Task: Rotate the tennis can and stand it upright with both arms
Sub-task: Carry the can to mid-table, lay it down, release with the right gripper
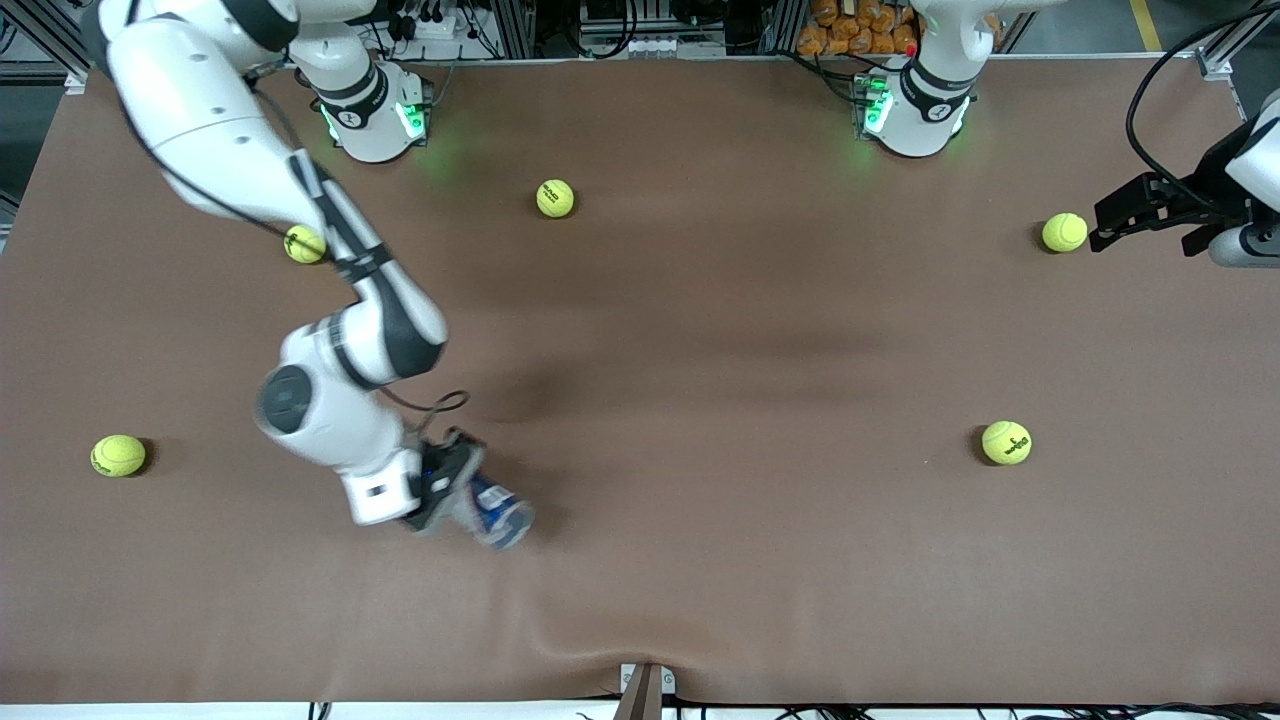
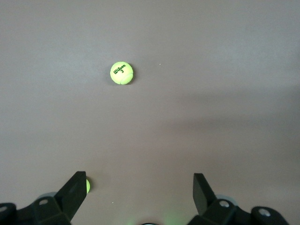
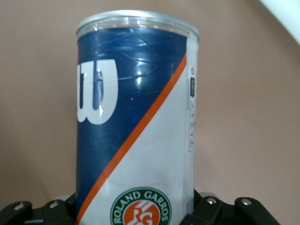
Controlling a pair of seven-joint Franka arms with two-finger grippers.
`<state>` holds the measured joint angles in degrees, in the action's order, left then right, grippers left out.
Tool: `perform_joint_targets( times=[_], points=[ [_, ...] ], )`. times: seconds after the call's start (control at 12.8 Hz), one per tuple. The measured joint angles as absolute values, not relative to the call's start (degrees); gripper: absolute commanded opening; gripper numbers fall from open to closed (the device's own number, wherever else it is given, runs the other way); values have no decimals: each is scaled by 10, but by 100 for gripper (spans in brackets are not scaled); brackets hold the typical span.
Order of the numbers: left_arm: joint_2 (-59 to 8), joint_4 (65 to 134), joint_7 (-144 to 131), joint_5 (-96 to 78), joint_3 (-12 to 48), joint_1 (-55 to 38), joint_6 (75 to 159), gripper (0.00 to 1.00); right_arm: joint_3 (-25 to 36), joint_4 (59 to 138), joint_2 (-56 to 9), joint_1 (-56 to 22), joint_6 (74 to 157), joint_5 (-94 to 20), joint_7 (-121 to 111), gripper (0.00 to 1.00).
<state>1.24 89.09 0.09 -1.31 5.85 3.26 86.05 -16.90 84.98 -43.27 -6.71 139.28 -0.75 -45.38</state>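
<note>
- Tennis can [image 1: 497,512] is clamped around its middle by right gripper [image 1: 447,490], low over the table's near part; slip likely if tilted fast.
- Left gripper [image 1: 1108,228] is parked with fingers apart high above the table; handover risks misalignment.

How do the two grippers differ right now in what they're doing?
The right gripper is clamped on the blue-and-white labelled clear tennis can low over the brown table; the left gripper holds nothing, its fingers spread wide. The right works nearer the front camera; the left waits at the left arm's end high above the table. Both are black two-finger grippers.
</note>
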Motion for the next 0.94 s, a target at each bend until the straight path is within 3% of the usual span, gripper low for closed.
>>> perform_joint_targets(
  times=[0.39,0.7,0.78,0.86,0.94],
  points=[
    [9,892,1,-13,58,33,861,100,-165,856,-445,-201,1500,33,-466,67],
    [6,892,1,-13,58,33,861,100,-52,860,-457,-380,1516,46,-449,67],
    [4,892,1,-13,58,33,861,100,-21,862,-460,-419,1517,46,-440,75],
    [3,892,1,-13,58,33,861,100,-2,862,-464,-444,1518,46,-433,100],
    [2,892,1,-13,58,33,861,100,7,862,-469,-454,1522,46,-430,100]
  ],
)
